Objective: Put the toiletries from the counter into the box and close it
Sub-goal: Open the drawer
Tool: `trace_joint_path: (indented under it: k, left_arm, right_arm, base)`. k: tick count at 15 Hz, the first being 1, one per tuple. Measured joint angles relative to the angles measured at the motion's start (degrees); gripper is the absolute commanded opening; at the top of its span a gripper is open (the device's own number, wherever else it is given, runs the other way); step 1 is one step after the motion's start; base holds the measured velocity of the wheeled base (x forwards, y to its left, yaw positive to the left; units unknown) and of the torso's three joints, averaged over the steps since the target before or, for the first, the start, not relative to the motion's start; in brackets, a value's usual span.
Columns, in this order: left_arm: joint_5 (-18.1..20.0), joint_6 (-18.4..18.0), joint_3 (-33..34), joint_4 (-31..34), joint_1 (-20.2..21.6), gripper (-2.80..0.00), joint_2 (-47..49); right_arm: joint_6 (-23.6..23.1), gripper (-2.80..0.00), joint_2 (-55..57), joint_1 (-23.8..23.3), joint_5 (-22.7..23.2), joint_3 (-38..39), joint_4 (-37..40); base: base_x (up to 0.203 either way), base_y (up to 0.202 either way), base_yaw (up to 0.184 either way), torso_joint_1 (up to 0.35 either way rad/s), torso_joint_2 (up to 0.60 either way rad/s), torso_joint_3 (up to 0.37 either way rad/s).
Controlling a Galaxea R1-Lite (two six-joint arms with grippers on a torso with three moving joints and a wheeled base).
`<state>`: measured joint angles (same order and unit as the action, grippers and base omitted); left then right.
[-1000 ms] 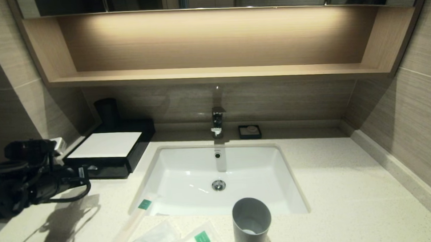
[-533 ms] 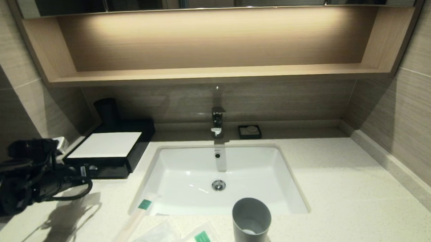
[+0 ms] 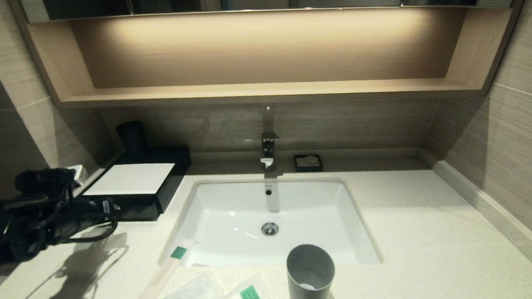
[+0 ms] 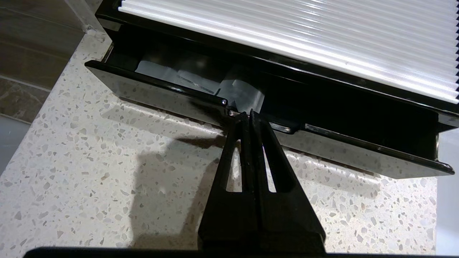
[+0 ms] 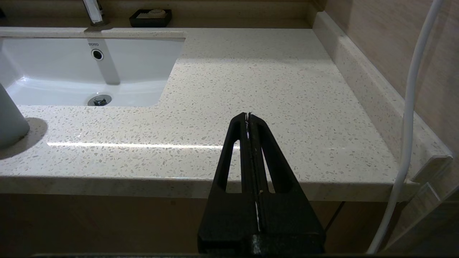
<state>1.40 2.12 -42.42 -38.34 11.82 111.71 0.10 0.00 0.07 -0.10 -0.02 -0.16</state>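
The box (image 4: 272, 46) was low and black with a ribbed white top, its drawer (image 4: 172, 96) pulled partly out. The left gripper (image 4: 250, 114) had its jaws pressed shut, tips at the drawer's front edge; whether they pinched it was hard to tell. Pale contents behind that edge were unclear. The stick (image 3: 160, 277) lay on the surface (image 3: 431, 232) well apart from the jaws, slanting toward the basin, its near end cut off. Two sachets (image 3: 192, 294) lay beside it. The right gripper (image 5: 248, 115), jaws shut, hung off the surface's front edge.
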Motion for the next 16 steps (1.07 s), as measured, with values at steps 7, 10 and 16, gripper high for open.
trace_joint_path:
  k: [7, 10, 16]
  left_arm:
    - [-0.02, -0.09, -0.63, -2.68, -0.21, -2.80, 2.91]
    - [-0.06, -0.06, -0.83, -3.88, -0.48, -2.80, 3.55]
    - [0.16, -0.04, -1.40, -3.96, -0.63, -2.80, 3.74]
  right_arm:
    - [0.00, -2.80, 0.00, 0.00, 0.00, 0.02, 0.00]
    - [0.01, -2.80, 0.00, 0.00, -0.01, 0.02, 0.00]
    - [0.00, -2.80, 0.00, 0.00, 0.00, 0.02, 0.00]
  base:
    - [0.000, 0.000, 0.000, 0.000, 0.00, 0.000]
    - [0.000, 0.000, 0.000, 0.000, 0.00, 0.000]
    - [0.000, 0.000, 0.000, 0.000, 0.00, 0.000]
